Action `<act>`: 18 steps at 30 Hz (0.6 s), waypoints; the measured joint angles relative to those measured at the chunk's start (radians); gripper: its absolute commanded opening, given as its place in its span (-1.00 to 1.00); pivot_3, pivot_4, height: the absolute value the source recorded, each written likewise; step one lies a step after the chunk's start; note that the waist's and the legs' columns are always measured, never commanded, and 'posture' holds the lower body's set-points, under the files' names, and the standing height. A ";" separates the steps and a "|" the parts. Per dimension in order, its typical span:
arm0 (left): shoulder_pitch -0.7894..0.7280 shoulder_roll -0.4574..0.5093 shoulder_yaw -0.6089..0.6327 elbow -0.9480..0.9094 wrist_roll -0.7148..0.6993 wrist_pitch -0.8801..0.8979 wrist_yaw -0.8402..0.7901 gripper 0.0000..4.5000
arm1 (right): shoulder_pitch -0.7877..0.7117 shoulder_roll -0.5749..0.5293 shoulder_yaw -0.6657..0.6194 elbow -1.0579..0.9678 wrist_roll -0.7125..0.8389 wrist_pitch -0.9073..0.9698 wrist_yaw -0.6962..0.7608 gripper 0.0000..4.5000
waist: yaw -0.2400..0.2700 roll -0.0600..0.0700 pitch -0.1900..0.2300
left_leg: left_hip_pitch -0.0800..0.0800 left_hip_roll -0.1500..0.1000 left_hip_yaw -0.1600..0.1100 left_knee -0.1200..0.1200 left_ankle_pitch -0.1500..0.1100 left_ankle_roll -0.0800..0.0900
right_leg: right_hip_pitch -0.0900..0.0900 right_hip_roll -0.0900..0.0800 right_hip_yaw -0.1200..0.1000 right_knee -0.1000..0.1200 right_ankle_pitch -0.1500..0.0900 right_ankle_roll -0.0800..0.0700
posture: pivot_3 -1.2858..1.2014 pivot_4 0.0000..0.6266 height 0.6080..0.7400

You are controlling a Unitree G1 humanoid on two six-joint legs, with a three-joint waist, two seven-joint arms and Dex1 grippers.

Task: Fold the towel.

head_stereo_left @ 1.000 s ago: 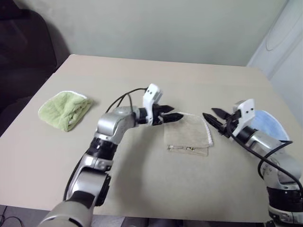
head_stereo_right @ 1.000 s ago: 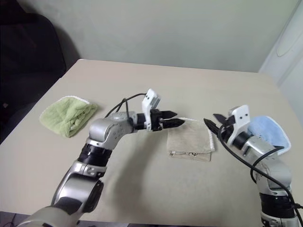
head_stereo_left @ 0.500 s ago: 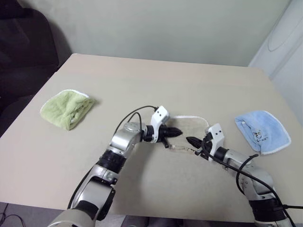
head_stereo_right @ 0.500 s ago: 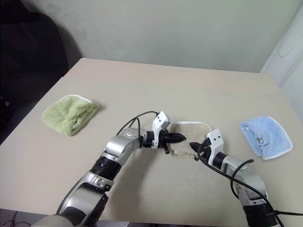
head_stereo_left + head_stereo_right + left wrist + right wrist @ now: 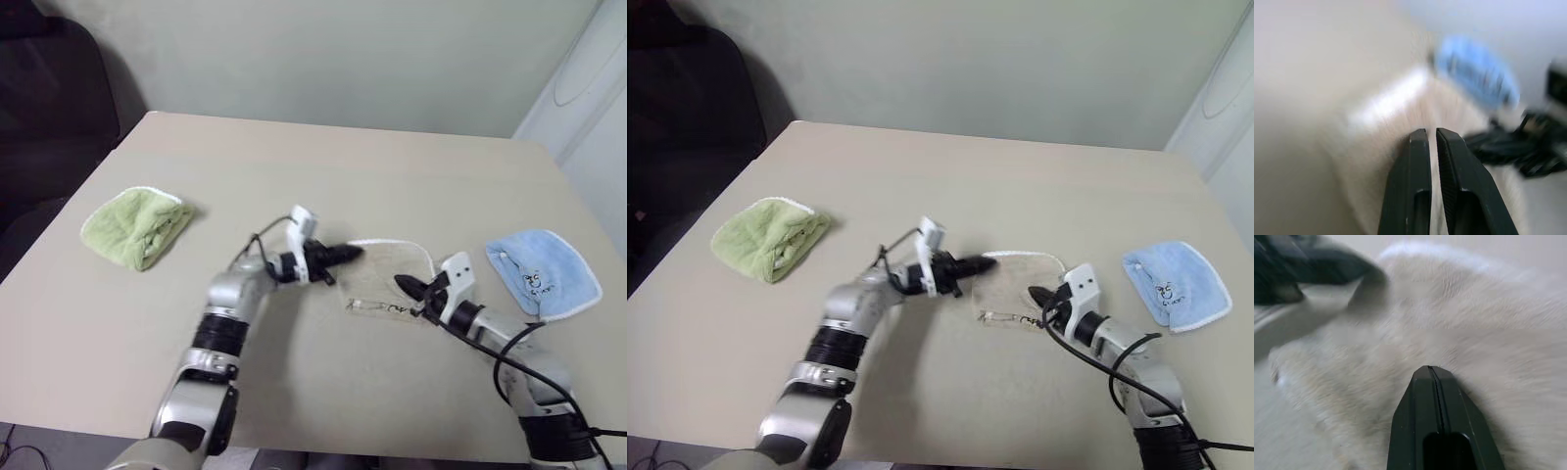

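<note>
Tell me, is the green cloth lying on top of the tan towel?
No, the green cloth lies by itself far over on the table's left side, well apart from the towel in the middle.

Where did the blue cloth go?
The light blue cloth lies on the table's right side in the left eye view, just beyond the right claw, apart from the beige towel.

No legible text, label or number on anything.
</note>
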 measured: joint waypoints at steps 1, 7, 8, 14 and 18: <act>0.005 0.026 0.040 -0.048 -0.043 0.046 0.003 -0.82 | -0.008 -0.016 -0.015 -0.018 0.013 0.009 0.001 -1.00 | 0.000 0.000 0.000 | 0.001 0.000 0.001 -0.001 0.000 0.000 | 0.001 0.000 0.000 0.000 0.000 0.000 | 0.03 -0.52 1.00; 0.080 0.137 0.137 -0.136 -0.161 0.273 0.047 -0.14 | -0.060 -0.077 -0.074 -0.063 0.070 0.052 0.028 -0.34 | -0.001 -0.001 0.001 | 0.005 0.000 0.001 -0.001 -0.007 0.006 | 0.003 0.000 0.001 0.000 -0.002 0.000 | 0.03 -0.52 1.00; 0.093 0.147 0.142 -0.137 -0.176 0.312 0.057 0.04 | -0.065 -0.085 -0.077 -0.064 0.074 0.058 0.034 -0.16 | 0.001 -0.001 0.001 | 0.004 0.000 0.000 -0.001 -0.007 0.005 | 0.003 0.000 0.001 0.000 -0.003 0.001 | 0.03 -0.52 1.00; 0.116 0.135 0.138 -0.165 -0.214 0.526 0.190 0.98 | -0.106 -0.098 -0.082 -0.056 0.080 0.061 0.043 0.49 | 0.003 -0.001 0.001 | 0.004 -0.001 0.000 -0.001 -0.006 0.003 | 0.003 0.000 0.001 0.001 0.000 -0.003 | 0.03 -0.52 1.00; 0.111 0.056 0.118 -0.161 -0.214 0.606 0.281 0.98 | -0.118 -0.094 -0.082 -0.050 0.074 0.056 0.034 0.49 | 0.004 -0.002 0.001 | 0.004 -0.001 0.000 0.000 -0.003 0.004 | 0.003 0.000 0.001 0.001 0.000 -0.003 | 0.03 -0.52 1.00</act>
